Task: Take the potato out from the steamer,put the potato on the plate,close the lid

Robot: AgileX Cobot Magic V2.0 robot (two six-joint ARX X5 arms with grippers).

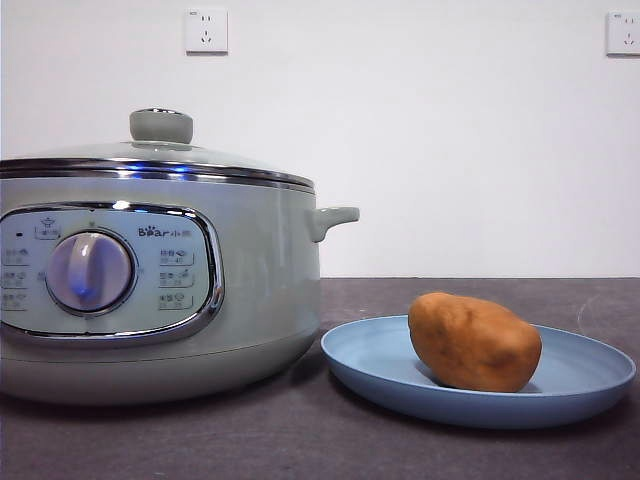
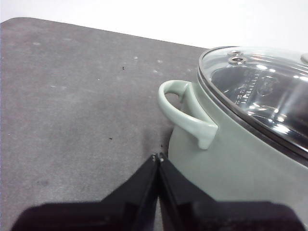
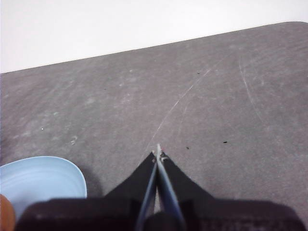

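The orange-brown potato lies on the light blue plate at the right of the front view. The grey-green steamer stands at the left with its glass lid sitting closed on top. My left gripper is shut and empty above the table beside the steamer's side handle; the lid shows there too. My right gripper is shut and empty over bare table; the plate's edge and a sliver of the potato show at one corner. Neither arm shows in the front view.
The dark grey table runs to a white wall with two sockets. The steamer's small handle juts toward the plate.
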